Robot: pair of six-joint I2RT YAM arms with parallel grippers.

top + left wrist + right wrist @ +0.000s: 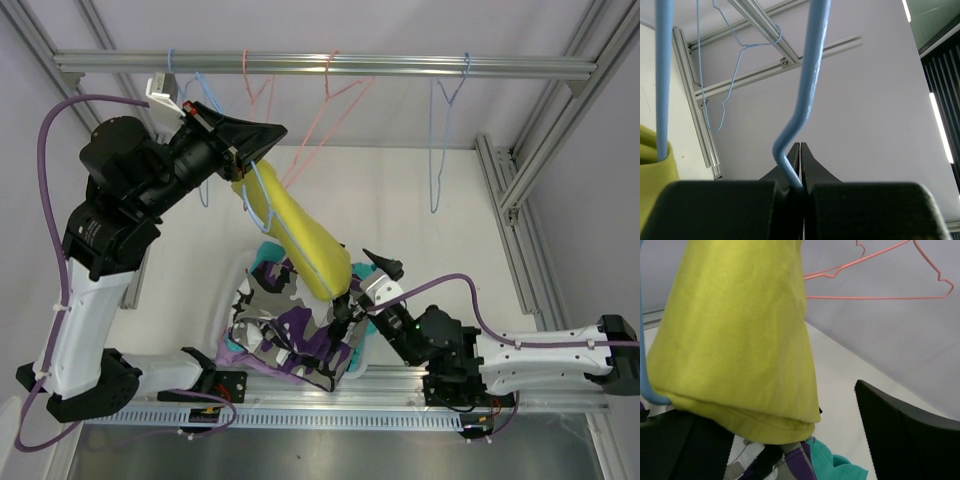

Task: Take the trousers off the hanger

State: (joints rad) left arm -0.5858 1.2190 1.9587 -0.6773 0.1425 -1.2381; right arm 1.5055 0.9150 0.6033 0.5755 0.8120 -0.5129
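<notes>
- Step in hand: the yellow trousers (300,245) hang on the blue hanger (807,85), slanting from 11 toward 5 o'clock in the overhead view. This looks like the last pair to come off.
- The left gripper (801,155) is clamped tight on the hanger's wire. Whether the hook rests on the rail (320,65) cannot be told.
- The right gripper (362,283) is spread wide, one finger on either side of the trousers' lower hem, not pinching it.
- Next move, as judged: close on the hem and draw it toward 5 o'clock while the left holds firm.
- The pile (285,335) of camouflage, lilac and teal pairs lies at 6 o'clock, just under the hem.
- Edges: the pink hangers (875,297) and the spare blue hanger (432,150) dangle at 12 to 1 o'clock. Bare table (420,230) lies at 3 o'clock.
</notes>
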